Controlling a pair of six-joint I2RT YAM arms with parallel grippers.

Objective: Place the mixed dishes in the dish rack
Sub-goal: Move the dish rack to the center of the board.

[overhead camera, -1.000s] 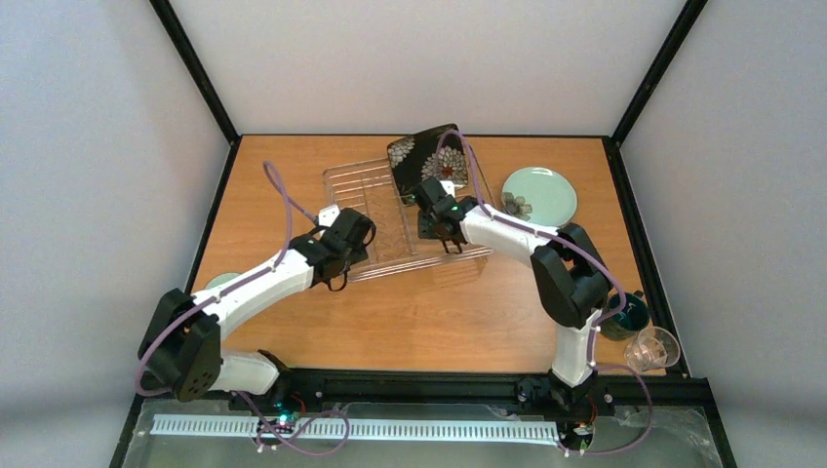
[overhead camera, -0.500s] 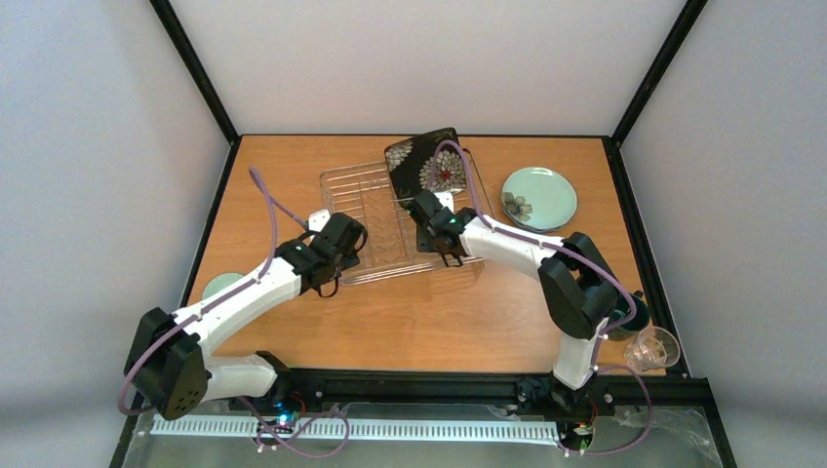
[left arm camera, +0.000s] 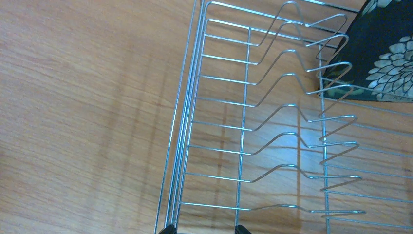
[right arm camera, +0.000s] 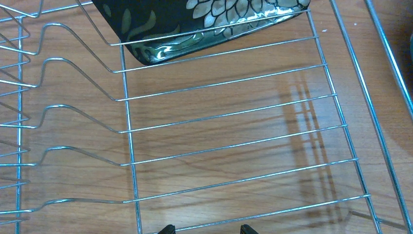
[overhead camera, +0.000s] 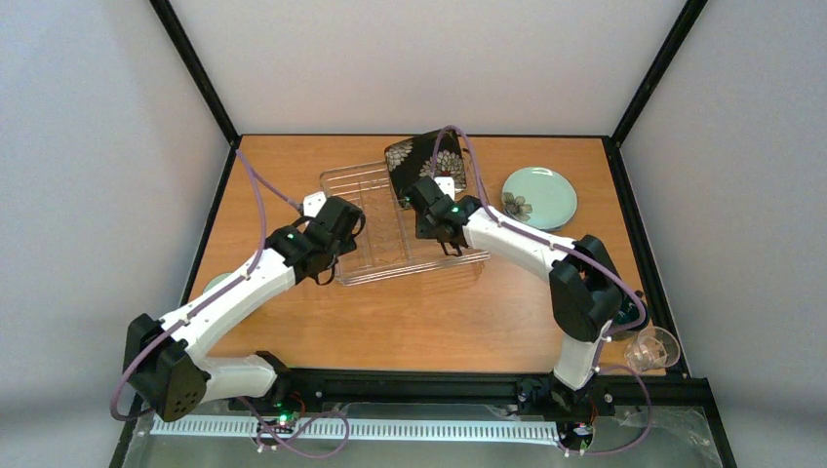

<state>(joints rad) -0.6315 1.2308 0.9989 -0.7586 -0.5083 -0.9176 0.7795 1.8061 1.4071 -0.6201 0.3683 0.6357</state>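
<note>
— Black square floral plate (overhead camera: 426, 161) stands in the dish rack (overhead camera: 380, 249), one loaded!
— Pale mint plate (overhead camera: 539, 195), clear glass cup (overhead camera: 655, 346) wait on the worktop (overhead camera: 419, 312); left claw (left arm camera: 203, 228), right claw (right arm camera: 203, 228) released, empty.

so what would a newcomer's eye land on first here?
The black square floral plate stands out, propped at a tilt at the far end of the silvery dish rack mid-table. Both arms reach over the rack, with the left gripper and right gripper open and holding nothing. A pale mint plate lies flat on the table to the rack's right.
</note>
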